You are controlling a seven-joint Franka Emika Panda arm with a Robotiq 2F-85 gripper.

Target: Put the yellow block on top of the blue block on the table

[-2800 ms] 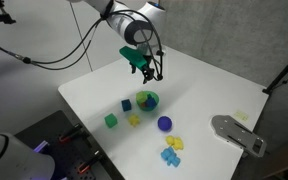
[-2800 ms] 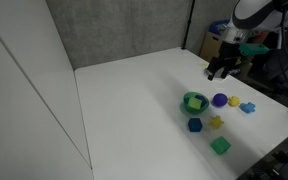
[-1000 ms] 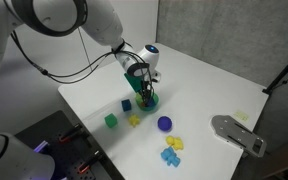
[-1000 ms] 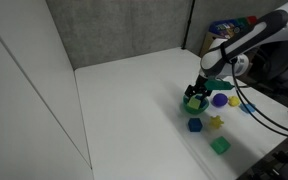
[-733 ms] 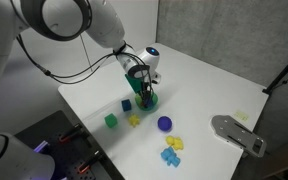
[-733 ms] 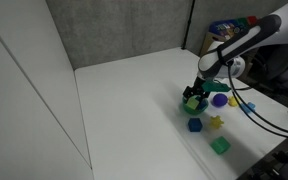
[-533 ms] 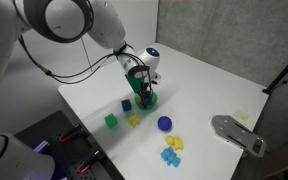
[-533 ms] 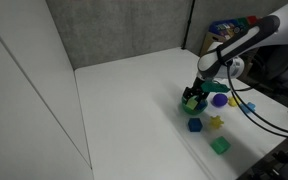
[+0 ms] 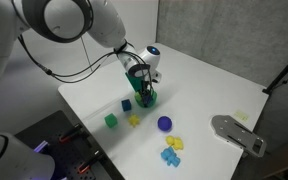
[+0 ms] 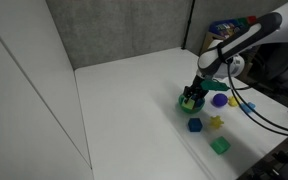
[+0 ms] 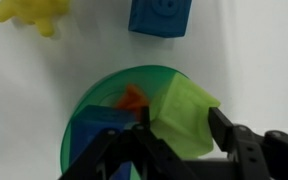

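Observation:
In the wrist view a yellow-green block lies in a green bowl, and my gripper is closing on it, one finger on each side. The dark blue block sits on the white table just beyond the bowl. In both exterior views the gripper reaches down into the bowl. The blue block stands right beside the bowl. The second exterior view shows the yellow block between the fingers.
The bowl also holds an orange piece and a blue piece. On the table lie a yellow star, a green cube, a round purple piece, sky-blue pieces and a grey device.
The jaws have begun to close on the yellow block inside the bowl. The arm has come down into the bowl.

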